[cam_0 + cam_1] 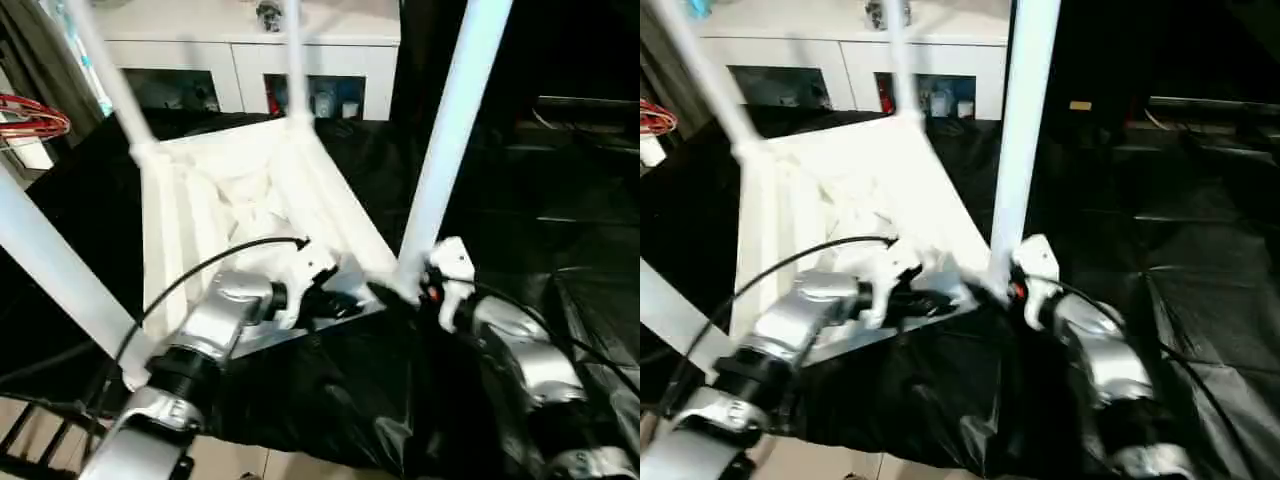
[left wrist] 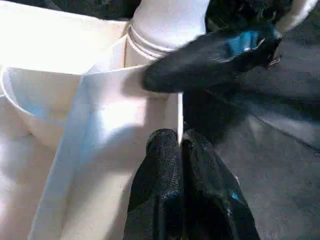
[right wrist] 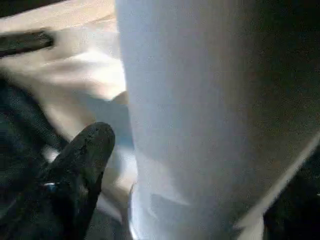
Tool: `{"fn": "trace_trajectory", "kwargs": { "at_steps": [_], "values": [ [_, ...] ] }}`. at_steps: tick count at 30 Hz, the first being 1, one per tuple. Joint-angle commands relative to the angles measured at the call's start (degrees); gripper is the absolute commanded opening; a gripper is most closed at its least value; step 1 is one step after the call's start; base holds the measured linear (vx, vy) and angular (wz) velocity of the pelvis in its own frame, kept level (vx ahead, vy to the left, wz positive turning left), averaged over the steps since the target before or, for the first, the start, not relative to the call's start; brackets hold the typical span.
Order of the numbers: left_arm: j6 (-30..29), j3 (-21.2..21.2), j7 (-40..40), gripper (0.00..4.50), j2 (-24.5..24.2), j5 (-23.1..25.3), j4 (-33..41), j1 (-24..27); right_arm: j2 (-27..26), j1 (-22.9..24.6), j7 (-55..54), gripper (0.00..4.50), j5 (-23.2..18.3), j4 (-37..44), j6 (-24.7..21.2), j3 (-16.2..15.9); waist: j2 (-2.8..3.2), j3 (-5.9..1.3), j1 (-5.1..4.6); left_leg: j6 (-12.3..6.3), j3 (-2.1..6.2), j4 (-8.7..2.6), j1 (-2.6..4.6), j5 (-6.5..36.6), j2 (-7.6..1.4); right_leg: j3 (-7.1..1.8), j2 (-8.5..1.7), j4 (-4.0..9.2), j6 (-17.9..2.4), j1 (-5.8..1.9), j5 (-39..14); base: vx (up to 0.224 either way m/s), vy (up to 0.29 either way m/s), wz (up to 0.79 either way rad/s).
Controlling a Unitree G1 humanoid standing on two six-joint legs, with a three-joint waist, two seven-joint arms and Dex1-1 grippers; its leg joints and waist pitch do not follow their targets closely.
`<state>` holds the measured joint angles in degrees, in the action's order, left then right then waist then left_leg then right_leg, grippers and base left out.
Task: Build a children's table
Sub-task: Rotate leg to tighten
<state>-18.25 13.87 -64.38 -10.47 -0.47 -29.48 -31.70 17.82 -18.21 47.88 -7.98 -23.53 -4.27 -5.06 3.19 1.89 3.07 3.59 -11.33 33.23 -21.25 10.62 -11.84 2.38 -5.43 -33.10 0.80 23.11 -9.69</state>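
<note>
Left wrist view: leg point(image 2: 167, 22) in corner socket point(image 2: 137, 50)

Both forearms are brushed silver with black rings near the elbows. White wrist housings carry black fingers on the left hand point(image 1: 345, 303) and right hand point(image 1: 392, 291). A thin black cable point(image 1: 190, 275) arcs over the left forearm.

Four upright legs point(image 1: 450, 140) fence tabletop underside point(image 1: 230, 200), gaps seemingly passable
</note>
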Motion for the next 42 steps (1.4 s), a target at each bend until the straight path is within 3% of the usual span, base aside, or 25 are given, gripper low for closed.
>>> {"fn": "trace_trajectory", "kwargs": {
  "at_steps": [1,8,13,19,28,32,35,37,39,41,42],
  "values": [
    [2.33,1.38,-5.36,0.0,0.75,-3.69,3.63,-0.74,0.68,1.74,6.62,4.16,-1.04,1.08,-1.39,-3.86,-1.04,-3.09,0.1,-5.19,0.33,-3.71,0.61,12.08,-1.06,-1.15,-1.91,3.43,-14.08,-2.7,-10.97,0.0,0.0,0.0],
    [2.6,2.14,-9.61,0.0,-1.18,-4.12,2.35,-2.43,6.81,4.21,19.79,4.16,-3.68,5.89,-4.52,-8.21,-0.91,-3.07,1.21,-4.86,0.19,-3.64,0.87,12.39,-1.32,-1.26,-1.93,3.33,-14.42,-2.48,-11.35,0.0,0.0,0.0],
    [3.23,2.38,-11.07,0.0,-1.41,-4.29,1.41,-3.21,7.56,3.75,22.35,3.78,-4.83,6.52,-6.43,-8.01,-1.05,-3.04,1.58,-4.19,0.29,-3.72,0.77,12.48,-1.25,-1.22,-2.01,3.35,-14.06,-2.52,-12.67,0.0,0.0,0.0],
    [3.14,2.49,-12.47,0.0,-1.69,-4.47,1.11,-3.4,8.47,4.0,24.27,3.38,-5.59,7.67,-7.73,-8.45,-1.11,-3.23,1.89,-4.72,0.25,-3.49,0.66,10.4,-1.24,-1.23,-2.04,3.02,-14.47,-2.6,-9.8,0.0,0.0,0.0],
    [2.95,2.18,-12.58,0.0,-1.84,-4.34,0.99,-3.11,8.18,4.07,24.61,2.65,-5.65,7.67,-8.33,-8.53,-1.17,-3.16,1.82,-4.17,0.31,-3.57,0.67,11.39,-1.25,-1.2,-2.08,3.17,-14.14,-2.56,-11.67,0.0,0.0,0.0],
    [2.68,1.78,-11.9,0.0,-1.63,-4.21,0.99,-2.92,8.06,4.32,24.63,2.6,-5.58,7.81,-8.51,-8.47,-1.15,-3.2,1.85,-4.39,0.3,-3.51,0.63,10.76,-1.22,-1.18,-2.05,3.11,-14.19,-2.58,-11.01,0.0,0.0,0.0],
    [2.38,1.24,-10.3,0.0,-1.21,-4.08,1.19,-2.53,7.24,4.44,22.89,2.59,-5.35,7.38,-8.18,-7.74,-1.15,-3.19,1.84,-4.48,0.29,-3.49,0.61,10.72,-1.22,-1.18,-2.05,3.09,-14.28,-2.57,-10.92,0.0,0.0,0.0],
    [1.73,0.09,-4.68,0.0,0.88,-3.35,1.03,-2.18,3.69,2.63,13.08,2.59,-3.05,2.9,-5.95,-4.83,-1.11,-3.12,1.68,-4.08,0.32,-3.55,0.57,11.13,-1.2,-1.21,-2.17,3.18,-14.25,-2.44,-11.67,0.0,0.0,0.0],
    [0.55,-1.07,1.34,0.0,3.92,-2.87,0.46,-2.21,-0.37,0.18,2.2,2.59,-1.45,-2.22,-4.43,-1.44,-1.26,-2.98,0.99,-2.16,0.42,-3.78,0.64,13.23,-1.0,-1.12,-2.28,3.58,-13.18,-2.27,-16.04,0.0,0.0,0.0],
    [0.26,-1.39,3.68,0.0,5.31,-2.61,-0.14,-2.47,-1.84,-0.71,-1.08,2.59,-1.47,-3.74,-4.57,-0.34,-1.49,-2.85,0.09,-1.26,0.72,-4.13,0.41,14.31,-0.78,-0.9,-2.21,3.96,-11.7,-2.63,-19.1,0.0,0.0,0.0],
    [0.52,-1.46,4.86,0.0,6.01,-2.37,-0.7,-2.72,-2.61,-1.1,-2.33,2.59,-1.76,-4.26,-4.84,0.18,-1.5,-2.78,-0.27,-1.44,0.67,-4.09,0.64,15.39,-0.79,-0.96,-2.08,4.23,-11.28,-2.36,-20.0,0.0,0.0,0.0]
  ]
}}
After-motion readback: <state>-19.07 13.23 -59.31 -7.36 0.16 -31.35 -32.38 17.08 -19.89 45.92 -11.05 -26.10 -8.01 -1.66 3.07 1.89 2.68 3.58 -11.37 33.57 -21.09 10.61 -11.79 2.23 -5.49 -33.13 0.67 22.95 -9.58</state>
